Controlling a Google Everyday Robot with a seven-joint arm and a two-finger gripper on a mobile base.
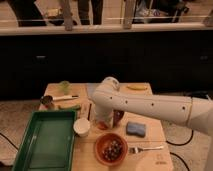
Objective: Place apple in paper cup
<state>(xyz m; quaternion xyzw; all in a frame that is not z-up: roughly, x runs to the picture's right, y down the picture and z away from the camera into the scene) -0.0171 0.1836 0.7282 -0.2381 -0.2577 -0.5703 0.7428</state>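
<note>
The white paper cup (pixel 82 127) stands upright on the wooden table (pixel 160 159), just right of the green tray. My white arm reaches in from the right and bends down over the middle of the table. The gripper (pixel 102 121) hangs at its lower end, a little right of the cup and mostly hidden by the arm. A red-orange patch, apparently the apple (pixel 103 126), shows at the gripper's tip; I cannot tell whether it is held. The dark maroon bowl (pixel 118 117) sits right behind it.
A green tray (pixel 42 142) lies at the front left. An orange-brown bowl (pixel 110 148) with dark contents and a fork (pixel 148 148) are at the front. A blue sponge (pixel 136 129), a metal cup (pixel 48 101), a green cup (pixel 64 87) and a banana (pixel 136 87) are around.
</note>
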